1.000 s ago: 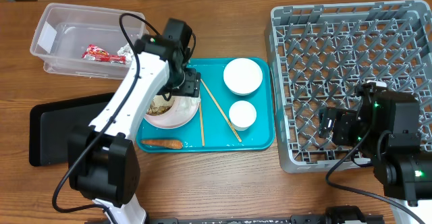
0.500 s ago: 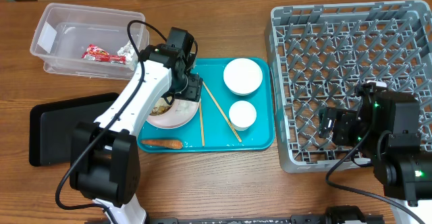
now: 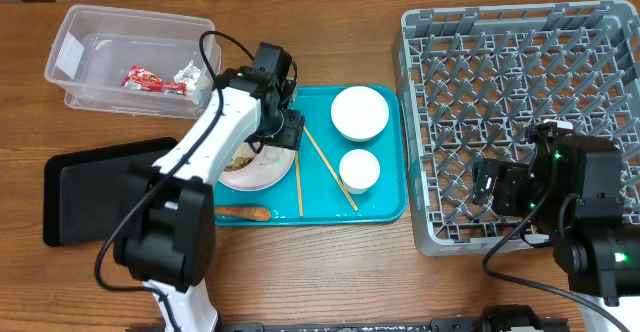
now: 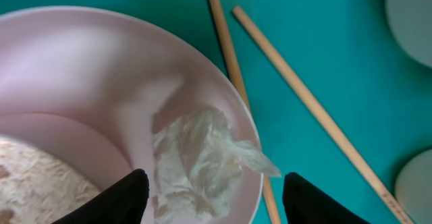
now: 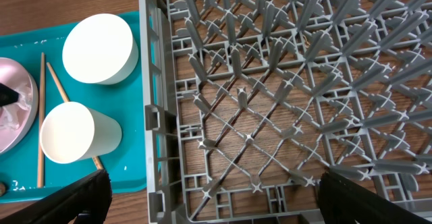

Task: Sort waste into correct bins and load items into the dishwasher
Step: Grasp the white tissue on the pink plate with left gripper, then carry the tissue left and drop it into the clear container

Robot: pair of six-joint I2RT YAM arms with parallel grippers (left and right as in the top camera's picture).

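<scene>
Your left jaws stand partly open astride the rim of the pinkish bowl [image 4: 81, 69], gripping nothing. Crumpled white paper [image 4: 196, 163] lies between them, with beige scraps [image 4: 34, 177] beside it. The chopsticks [image 4: 304, 102] lie just outside the bowl on the teal tray [image 4: 324, 35]. Your right jaws gape wide and empty above the grey dish rack [image 5: 270, 82]. The clear tub [image 3: 100, 82] holds the snack wrapper [image 3: 140, 78].

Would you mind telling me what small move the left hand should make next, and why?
Probably lower slightly and close on the crumpled white paper. It lies just inside the pink bowl by its rim, between the fingertips of the open left hand, and is not yet gripped.
</scene>
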